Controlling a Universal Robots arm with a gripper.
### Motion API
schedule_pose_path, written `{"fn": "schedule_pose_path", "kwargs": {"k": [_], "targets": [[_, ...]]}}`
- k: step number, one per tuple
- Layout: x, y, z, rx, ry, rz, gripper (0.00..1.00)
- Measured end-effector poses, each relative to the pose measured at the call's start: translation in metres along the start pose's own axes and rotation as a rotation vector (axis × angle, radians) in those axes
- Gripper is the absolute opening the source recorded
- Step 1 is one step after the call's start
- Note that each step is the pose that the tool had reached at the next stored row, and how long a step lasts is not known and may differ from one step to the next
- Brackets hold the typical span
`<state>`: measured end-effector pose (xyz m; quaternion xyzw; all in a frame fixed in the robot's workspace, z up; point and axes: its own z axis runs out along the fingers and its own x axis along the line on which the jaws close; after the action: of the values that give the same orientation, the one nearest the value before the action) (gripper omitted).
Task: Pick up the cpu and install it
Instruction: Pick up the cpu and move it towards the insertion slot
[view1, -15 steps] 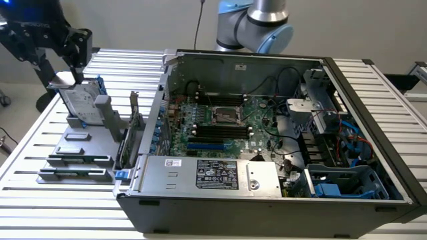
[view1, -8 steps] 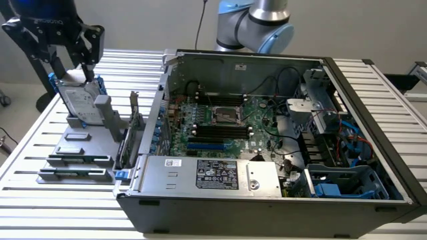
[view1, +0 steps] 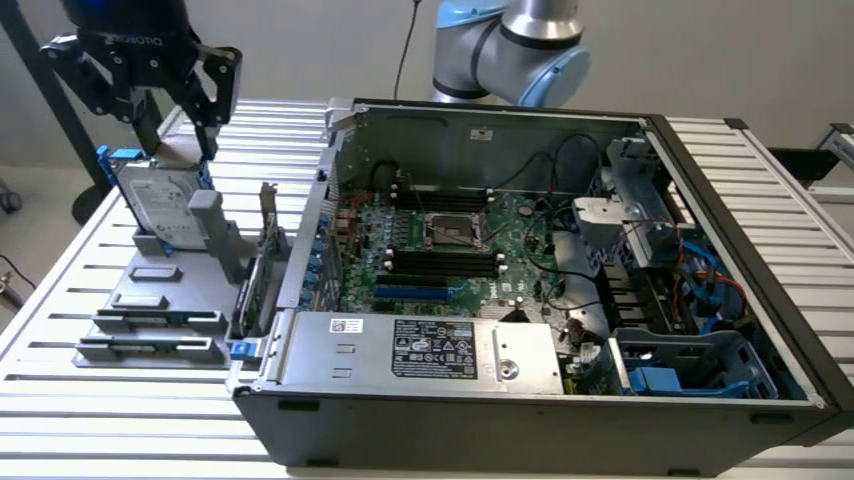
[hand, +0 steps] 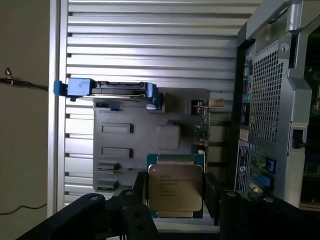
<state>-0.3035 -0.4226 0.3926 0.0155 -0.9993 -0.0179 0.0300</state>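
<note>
Cpu (hand: 175, 186) pinched by the claw (hand: 176, 196) at two opposite edges, silver top up. Grey tray (hand: 145, 116) and upright hard drive (hand: 120, 89) sit below the claw.

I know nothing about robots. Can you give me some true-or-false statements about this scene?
1. The fingers grip the cpu by its edges. True.
2. The computer case is open, its motherboard showing. True.
3. The cpu is already installed on the motherboard. False: its socket is empty; the cpu is between the fingers.
4. The hard drive lies flat inside the case. False: it stands upright on a grey holder beside the case.
</note>
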Motion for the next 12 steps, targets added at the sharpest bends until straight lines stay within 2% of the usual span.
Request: {"fn": "schedule_pose_path", "kwargs": {"k": [5, 12], "targets": [[-0.017, -0.0005, -0.0012, -0.0149, -0.0061, -0.002, 0.55], [-0.045, -0.0014, -0.0029, -0.0370, -0.0193, -0.004, 0.55]]}}
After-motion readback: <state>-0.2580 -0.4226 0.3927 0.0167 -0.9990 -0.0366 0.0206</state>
